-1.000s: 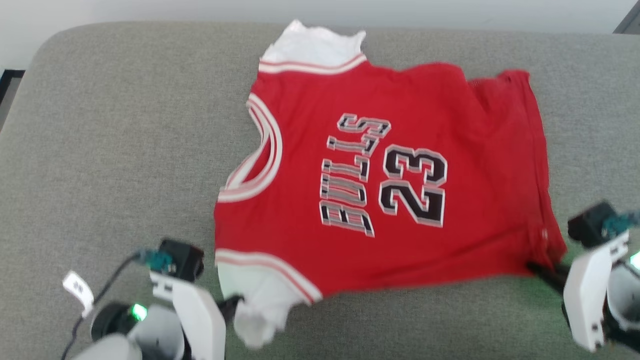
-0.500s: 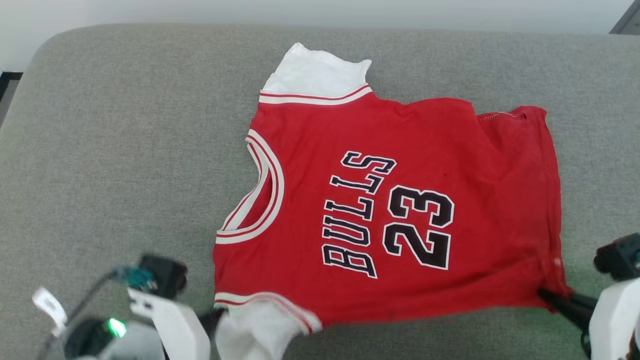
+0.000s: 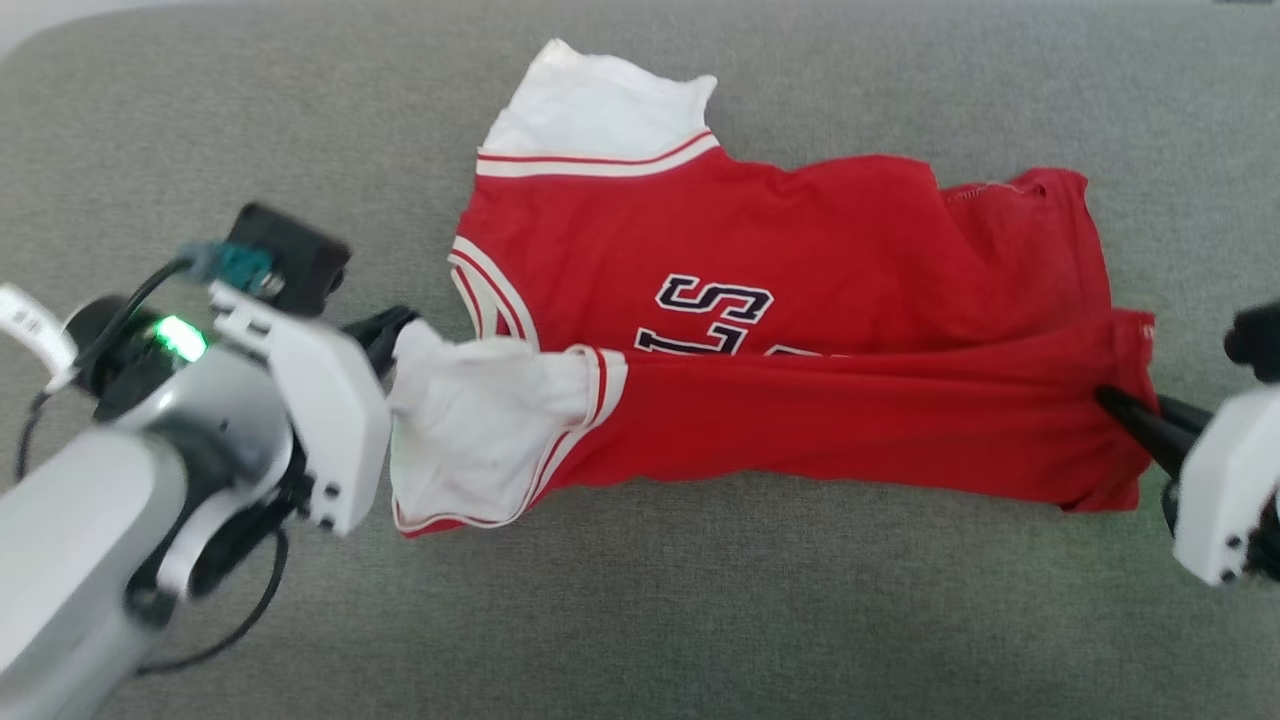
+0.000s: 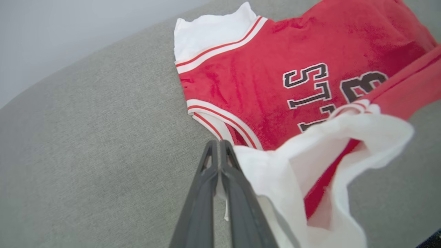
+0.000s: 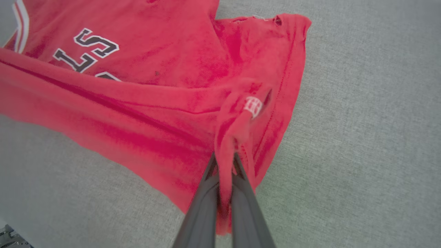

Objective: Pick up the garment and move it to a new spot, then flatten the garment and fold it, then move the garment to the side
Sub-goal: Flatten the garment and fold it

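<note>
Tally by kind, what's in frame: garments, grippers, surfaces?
Garments: 1, red jersey
Grippers: 2, left gripper and right gripper, each shut on the jersey
Surfaces: 1, grey cushion
Total: 4

Red jersey (image 3: 800, 240) half-folded lengthwise, near edge lifted.

Near garment (image 3: 800, 230) edge now over the number, left claw (image 3: 398, 322) and right claw (image 3: 1108, 397) forward.
</note>
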Controlling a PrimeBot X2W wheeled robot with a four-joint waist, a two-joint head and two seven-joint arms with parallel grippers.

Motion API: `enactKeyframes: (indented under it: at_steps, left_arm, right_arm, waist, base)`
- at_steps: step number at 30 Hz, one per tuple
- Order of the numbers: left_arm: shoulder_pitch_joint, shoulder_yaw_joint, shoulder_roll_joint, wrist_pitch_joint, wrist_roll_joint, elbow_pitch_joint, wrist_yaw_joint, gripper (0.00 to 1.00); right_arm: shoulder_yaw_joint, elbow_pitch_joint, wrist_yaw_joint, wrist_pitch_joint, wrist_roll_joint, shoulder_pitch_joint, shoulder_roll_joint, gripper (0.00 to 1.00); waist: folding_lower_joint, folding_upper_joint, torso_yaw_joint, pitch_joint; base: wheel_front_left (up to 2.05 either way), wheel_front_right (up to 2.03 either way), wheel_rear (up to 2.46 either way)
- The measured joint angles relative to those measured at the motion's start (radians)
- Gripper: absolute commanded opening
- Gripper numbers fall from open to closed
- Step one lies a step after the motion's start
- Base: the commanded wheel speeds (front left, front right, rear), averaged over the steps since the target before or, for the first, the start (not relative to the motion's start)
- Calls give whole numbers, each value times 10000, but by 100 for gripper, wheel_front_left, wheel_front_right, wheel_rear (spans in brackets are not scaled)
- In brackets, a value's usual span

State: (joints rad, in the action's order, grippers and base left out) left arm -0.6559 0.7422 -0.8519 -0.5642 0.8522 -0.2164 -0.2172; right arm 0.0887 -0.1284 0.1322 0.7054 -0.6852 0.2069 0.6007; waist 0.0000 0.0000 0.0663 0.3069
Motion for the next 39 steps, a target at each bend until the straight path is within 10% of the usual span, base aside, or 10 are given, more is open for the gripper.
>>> enactKeyframes:
  at_steps: [12, 16, 17, 18, 21, 23, 31, 39]
  left_arm:
    - [-2036, 769, 2236, 96, -27, 5283, 2144, 0]
    - [-2298, 792, 2729, 38, 209, 6807, 2454, 0]
    - [-2366, 790, 2819, 13, 272, 7110, 2523, 11]
    - [-2471, 786, 2874, 13, 274, 7323, 2577, 22]
    - [-2669, 671, 2915, 13, 380, 7722, 2621, 100]
    - [-2705, 642, 2861, 2, 382, 7726, 2629, 100]
    - [-2369, 316, 1941, -527, 648, 6029, 1662, 100]
    - [-479, -44, 483, -1680, 1239, 1659, -744, 100]
  right_arm:
    - [1732, 2566, -8, -4, 497, 2521, -575, 1]
    - [2247, 3024, -8, -115, 456, 3063, -556, 59]
    - [2337, 3095, -8, -123, 443, 3173, -558, 100]
    - [2403, 3135, -8, -194, 408, 3252, -554, 100]
    - [2548, 3058, -10, -345, 247, 3359, -476, 100]
    - [2468, 2911, -12, -476, 173, 3348, -347, 100]
    - [1068, 1641, -12, -1659, 460, 2271, -307, 100]
    - [-1137, 142, -13, -3173, 1935, 651, -1889, 100]
  waist:
    - [0, 0, -348, 787]
    - [1, 0, -469, 890]
    - [1, 0, -491, 898]
    - [1, 0, -510, 898]
    - [0, 0, -542, 848]
    - [0, 0, -534, 777]
    - [0, 0, -408, 271]
    - [1, 0, -422, -91]
  base:
    - [0, 0, 0]
    - [0, 0, 0]
    - [0, 0, 0]
    - [0, 0, 0]
    - [0, 0, 0]
    - [0, 0, 0]
    - [0, 0, 0]
    - [0, 0, 0]
